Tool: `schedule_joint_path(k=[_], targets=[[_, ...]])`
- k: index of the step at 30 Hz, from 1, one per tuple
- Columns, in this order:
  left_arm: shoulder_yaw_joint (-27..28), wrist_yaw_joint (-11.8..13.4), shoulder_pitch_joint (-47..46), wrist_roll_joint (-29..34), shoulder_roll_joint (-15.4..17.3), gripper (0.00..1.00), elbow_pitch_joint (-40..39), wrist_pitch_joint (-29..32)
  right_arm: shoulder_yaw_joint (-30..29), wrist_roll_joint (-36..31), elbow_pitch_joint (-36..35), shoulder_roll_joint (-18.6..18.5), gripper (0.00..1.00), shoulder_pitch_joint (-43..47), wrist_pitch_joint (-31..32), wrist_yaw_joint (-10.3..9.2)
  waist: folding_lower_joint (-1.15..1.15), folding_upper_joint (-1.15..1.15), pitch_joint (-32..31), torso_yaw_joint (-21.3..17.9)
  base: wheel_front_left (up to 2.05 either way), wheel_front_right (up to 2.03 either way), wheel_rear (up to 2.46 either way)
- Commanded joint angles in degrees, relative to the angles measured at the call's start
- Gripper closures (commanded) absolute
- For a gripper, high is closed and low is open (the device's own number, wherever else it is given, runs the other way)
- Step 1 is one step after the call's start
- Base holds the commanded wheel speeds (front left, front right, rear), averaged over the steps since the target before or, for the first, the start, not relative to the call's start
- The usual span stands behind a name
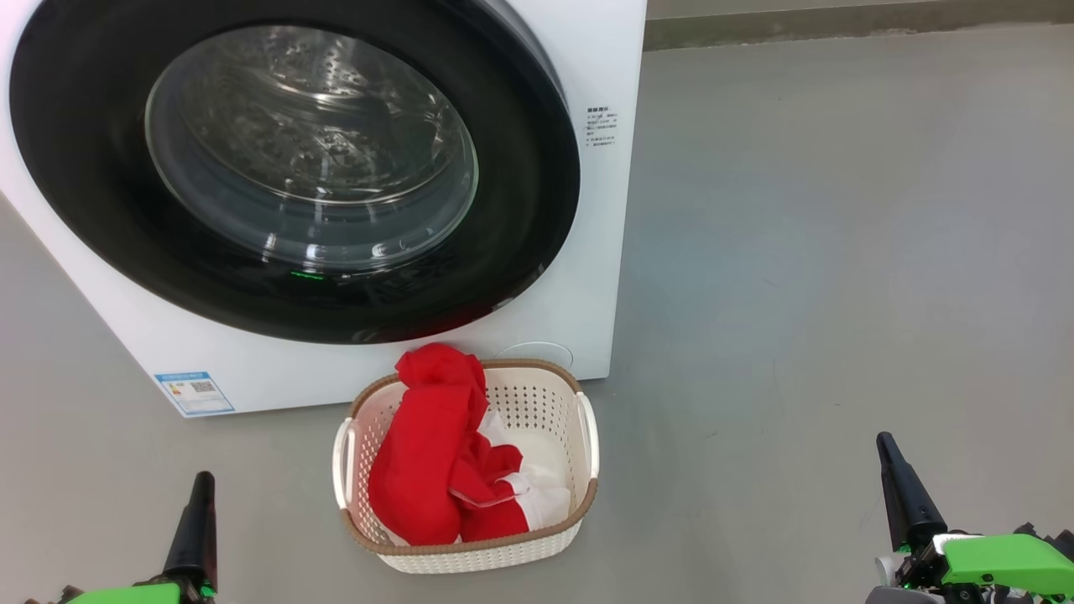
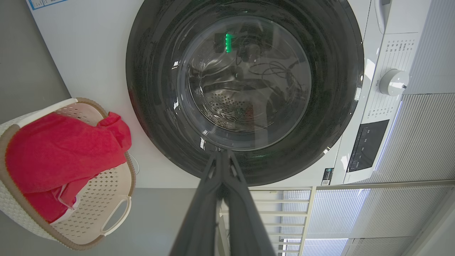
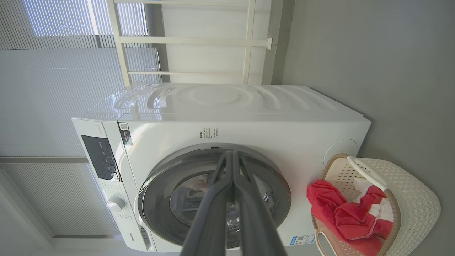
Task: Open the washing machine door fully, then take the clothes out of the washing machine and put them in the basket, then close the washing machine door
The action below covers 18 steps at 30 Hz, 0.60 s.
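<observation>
Red clothes (image 1: 428,457) lie right of left hand (image 1: 202,480).

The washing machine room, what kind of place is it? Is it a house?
Probably a laundry corner, in a home or a test room; I can't tell which. A white washing machine stands on a bare grey floor, a basket of red clothes sits before it, and window blinds hang behind.

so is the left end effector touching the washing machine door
Apart. In the head view the left end effector sits low, with grey floor showing between it and the washing machine door.
</observation>
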Motion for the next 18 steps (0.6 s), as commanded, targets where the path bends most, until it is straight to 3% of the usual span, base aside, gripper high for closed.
schedule_joint_path(k=[1, 18], targets=[[1.97, -0.66, -2.33, -0.19, 0.74, 1.00, -1.03, 0.49, 1.18, 0.21, -1.37, -0.36, 1.00, -2.47, 0.45, -0.04, 0.00, 0.00, 0.00, 0.00, 0.00, 0.00, 0.00], [2.21, -0.66, -2.35, 0.02, 0.57, 1.00, -1.02, 0.68, 0.85, -0.07, -1.35, -0.13, 1.00, -2.49, 0.72, -0.04, 0.00, 0.00, 0.00, 0.00, 0.00, 0.00, 0.00]])
